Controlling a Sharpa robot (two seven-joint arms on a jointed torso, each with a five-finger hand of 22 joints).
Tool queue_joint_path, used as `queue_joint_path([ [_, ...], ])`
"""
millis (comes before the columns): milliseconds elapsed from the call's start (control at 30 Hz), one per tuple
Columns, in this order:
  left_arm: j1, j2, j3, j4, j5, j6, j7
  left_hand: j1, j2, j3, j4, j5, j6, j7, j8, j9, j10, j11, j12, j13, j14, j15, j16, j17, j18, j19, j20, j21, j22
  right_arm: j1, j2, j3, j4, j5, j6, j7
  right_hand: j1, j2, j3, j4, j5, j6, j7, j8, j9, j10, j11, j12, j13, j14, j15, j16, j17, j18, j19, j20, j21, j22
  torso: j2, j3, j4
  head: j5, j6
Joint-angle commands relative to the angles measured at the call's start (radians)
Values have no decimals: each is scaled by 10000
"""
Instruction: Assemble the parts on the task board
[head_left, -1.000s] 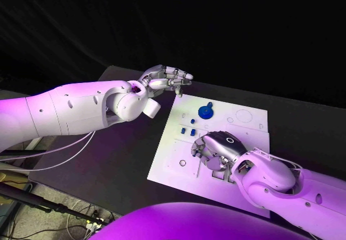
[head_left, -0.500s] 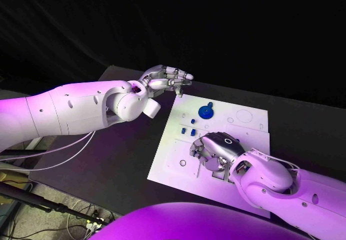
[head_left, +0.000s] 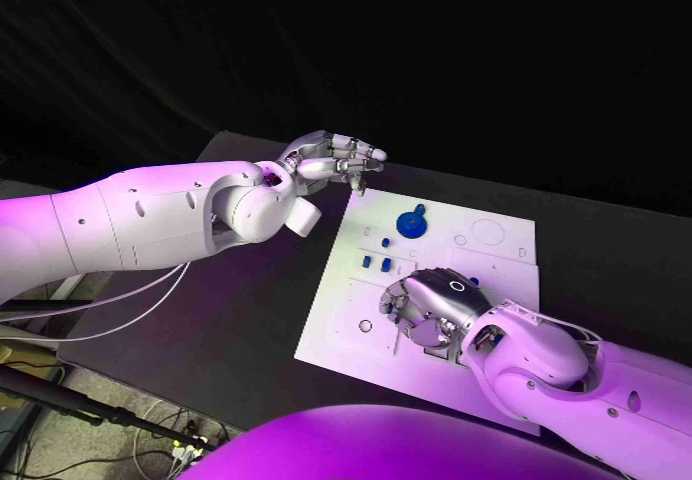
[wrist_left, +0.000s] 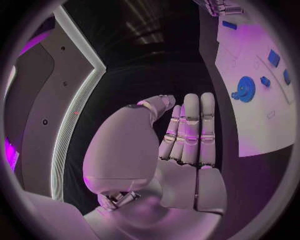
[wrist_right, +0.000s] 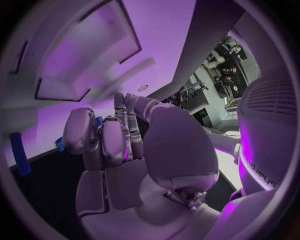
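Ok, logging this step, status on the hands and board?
Left robot hand off board, holds nothing. Right robot hand above task board, grasp unclear. Blue round part untouched. Nothing blocking.

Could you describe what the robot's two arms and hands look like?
Both arms are smooth, rounded white shells with small dark holes. The left hand and right hand are silver and segmented, with pale fingertip pads. Thin cables hang below the left arm. The torso carries dark lettering.
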Motion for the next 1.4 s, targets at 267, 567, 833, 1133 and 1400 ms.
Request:
queue_joint_path([
  [267, 11, -1, 6, 23, -98, 217, 2, -106, -14, -43, -30, 26, -61, -16, -66, 9, -70, 27, -19, -9, -73, 14, -67, -11, 63, -12, 92, -63, -13, -11, -191, -8, 69, -68, -328, -139, -56, -47, -128, -14, 84, -579, 46, -452, -172, -317, 45, -51, 40, -47, 88, -202, -239, 2, -122, 101, -302, 982, 6, 11, -2, -30, 2],
  [567, 11, -6, 6, -3, -100, 256, -12, -112, -10, -46, -28, 27, -61, -16, -71, 11, -87, 30, -20, -11, -80, 18, -70, -14, 63, -16, 94, -69, -17, 43, -508, -4, 359, -11, -598, -133, -53, -61, -167, -3, 89, -863, 33, -691, -233, -435, 28, 168, 137, -597, 84, -1390, -1737, -100, 111, 114, 257, 1217, -5, 7, 0, -65, 2],
  [833, 10, -5, 6, -28, -100, 289, -22, -111, -4, -45, -30, 28, -57, -18, -72, 14, -95, 30, -19, -12, -84, 19, -71, -15, 64, -17, 95, -71, -19, 200, -761, 0, 614, 308, -493, -42, -54, -134, -431, 12, 135, -866, -154, -829, -237, 364, -395, 1335, 857, -78, -263, -782, -1068, -250, 510, -172, 1125, 1566, -6, 7, -16, -111, 2],
  [1133, 10, -6, 6, -39, -100, 323, -37, -108, 6, -43, -32, 29, -48, -21, -70, 18, -103, 29, -18, -13, -89, 20, -72, -17, 65, -18, 96, -74, -22, 241, -851, 0, 699, 477, -771, 79, -35, -183, -379, 152, 175, -765, -250, -1042, -265, -347, -545, 3372, 2603, 29, -397, -575, -870, -303, 633, -326, 1340, 1730, 4, 7, 2, -154, 2],
  [1400, 9, -18, 5, -45, -100, 329, -31, -108, 6, -43, -32, 29, -48, -21, -70, 18, -103, 29, -18, -13, -89, 20, -72, -17, 65, -18, 96, -74, -22, 401, -1235, 27, 912, 1028, -1346, 133, -8, -155, -184, 192, 310, -585, -184, -1043, -207, -518, -436, 4278, 3339, 112, -322, -329, -600, -365, 767, -294, 1647, 1863, -4, -2, 3, -246, 2],
])
